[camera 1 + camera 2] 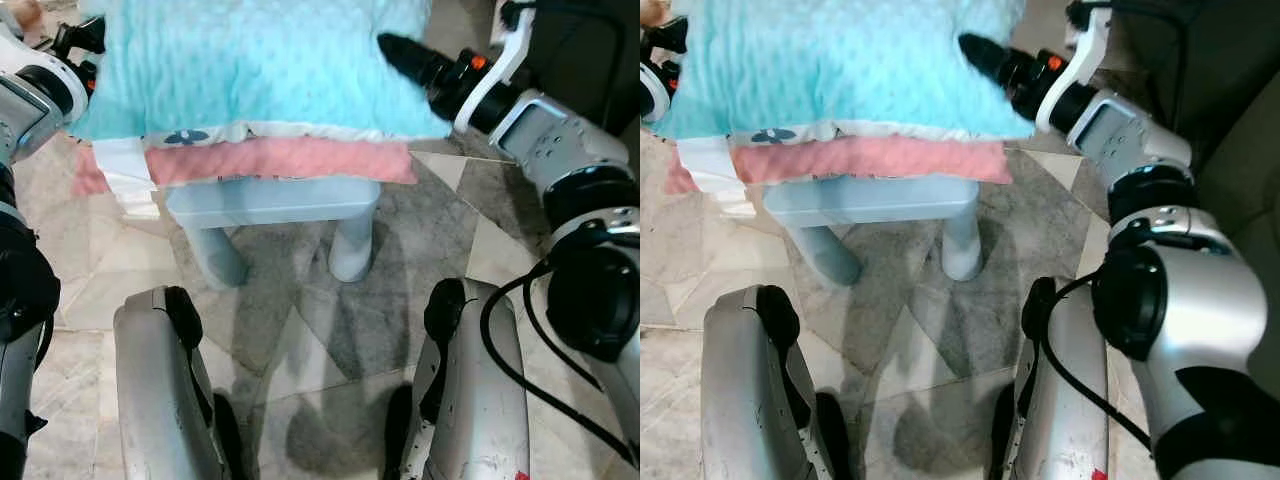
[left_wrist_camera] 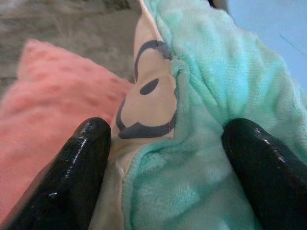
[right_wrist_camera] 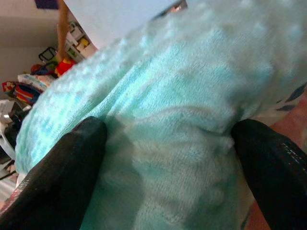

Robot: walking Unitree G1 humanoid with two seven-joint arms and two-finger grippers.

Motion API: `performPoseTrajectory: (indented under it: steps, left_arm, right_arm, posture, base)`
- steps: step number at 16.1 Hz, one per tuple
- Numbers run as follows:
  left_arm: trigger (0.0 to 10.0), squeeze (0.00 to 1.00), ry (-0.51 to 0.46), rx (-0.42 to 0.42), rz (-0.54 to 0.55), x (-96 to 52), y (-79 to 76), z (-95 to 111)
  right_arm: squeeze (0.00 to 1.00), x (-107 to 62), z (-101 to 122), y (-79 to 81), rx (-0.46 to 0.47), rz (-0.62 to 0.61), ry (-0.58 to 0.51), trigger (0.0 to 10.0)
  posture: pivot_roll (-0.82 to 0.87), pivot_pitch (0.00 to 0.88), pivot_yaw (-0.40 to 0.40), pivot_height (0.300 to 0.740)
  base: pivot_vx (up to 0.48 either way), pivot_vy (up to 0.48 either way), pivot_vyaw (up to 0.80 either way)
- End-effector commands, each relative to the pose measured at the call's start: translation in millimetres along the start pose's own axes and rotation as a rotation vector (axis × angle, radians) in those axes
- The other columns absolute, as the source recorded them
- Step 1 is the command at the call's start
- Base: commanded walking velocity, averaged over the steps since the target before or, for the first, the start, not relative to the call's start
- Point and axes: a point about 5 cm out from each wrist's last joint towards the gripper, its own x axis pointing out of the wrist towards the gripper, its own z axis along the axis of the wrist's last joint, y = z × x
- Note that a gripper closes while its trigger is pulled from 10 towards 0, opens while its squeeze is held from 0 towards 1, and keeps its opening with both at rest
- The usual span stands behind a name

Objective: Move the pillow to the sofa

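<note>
We hold the turquoise pillow (image 1: 250, 70) between us: left gripper (image 2: 163, 158) and right gripper (image 3: 168, 163) each pinch one end.

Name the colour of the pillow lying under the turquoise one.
Pink pillow, clearest in the left eye view, beneath the turquoise pillow.

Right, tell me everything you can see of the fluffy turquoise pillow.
The fluffy turquoise pillow looks like soft dotted plush with a cream printed trim along its near edge. It lies flat on a pink cushion atop a pale blue plastic stool. The left gripper and right gripper each straddle an end, fingers pressing into the fabric.
</note>
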Motion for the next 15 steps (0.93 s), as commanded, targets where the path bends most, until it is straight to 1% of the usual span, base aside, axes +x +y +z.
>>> performPoseTrajectory:
  steps: [1, 2, 3, 4, 5, 6, 7, 10, 12, 15]
  left_arm:
    - [10.0, 0.00, 0.041, 0.005, -0.024, -2.7, 0.9, -1.4]
    - [10.0, 0.00, 0.070, 0.000, -0.059, -3.3, -1.1, -3.9]
    - [10.0, 0.00, 0.094, -0.011, -0.080, -3.7, -2.2, -6.7]
    - [3.3, 0.00, 0.117, -0.021, -0.099, -4.4, -2.7, -10.0]
    - [0.0, 0.00, 0.150, -0.046, -0.132, -5.9, -2.6, -14.9]
    - [0.0, 0.00, 0.176, -0.045, -0.134, -7.3, 0.0, -18.9]
    - [0.0, 0.00, 0.183, -0.050, -0.127, -8.0, 2.6, -20.8]
    - [0.0, 0.00, 0.226, -0.046, -0.082, -13.6, 19.1, -30.0]
    - [0.0, 0.00, 0.248, -0.048, -0.083, -17.5, 25.6, -35.6]
    - [0.0, 0.00, 0.251, -0.037, -0.088, -18.9, 28.3, -38.6]
  right_arm:
    - [0.00, 5.1, -8.7, 3.2, -0.031, 0.003, 0.061, 10.0]
    - [0.00, 7.8, -13.6, 5.5, -0.025, 0.016, 0.092, 10.0]
    - [0.00, 9.6, -17.4, 5.7, -0.045, 0.003, 0.109, 10.0]
    - [0.00, 10.8, -20.8, 6.7, -0.042, 0.009, 0.124, 10.0]
    - [0.00, 11.6, -26.7, 7.6, -0.055, 0.019, 0.158, 0.0]
    - [0.00, 11.9, -30.7, 8.1, -0.059, 0.028, 0.174, 0.0]
    - [0.00, 12.0, -32.1, 8.3, -0.061, 0.031, 0.183, 0.0]
    - [0.00, 9.7, -35.2, 6.8, -0.069, 0.034, 0.201, 0.0]
    - [0.00, 7.8, -36.3, 5.4, -0.073, 0.033, 0.208, 0.0]
    - [0.00, 6.7, -37.9, 4.0, -0.080, 0.025, 0.211, 0.0]
  posture:
    - [0.05, 0.345, -0.002, 0.300]
    - [0.05, 0.346, -0.003, 0.300]
    - [0.05, 0.347, -0.004, 0.300]
    - [0.05, 0.347, -0.005, 0.300]
    - [0.05, 0.348, -0.006, 0.300]
    - [0.05, 0.350, -0.008, 0.300]
    - [0.05, 0.351, -0.009, 0.300]
    - [0.04, 0.352, -0.009, 0.300]
    - [0.04, 0.352, -0.010, 0.300]
    - [0.04, 0.349, -0.012, 0.300]
  base:
    - [0.000, 0.000, 0.00]
    - [0.000, 0.000, 0.00]
    - [0.000, 0.000, 0.00]
    - [0.000, 0.000, 0.00]
    - [0.000, 0.000, 0.00]
    - [0.000, 0.000, 0.00]
    - [0.000, 0.000, 0.00]
    - [0.000, 0.000, 0.00]
    - [0.000, 0.000, 0.00]
    - [0.000, 0.000, 0.00]
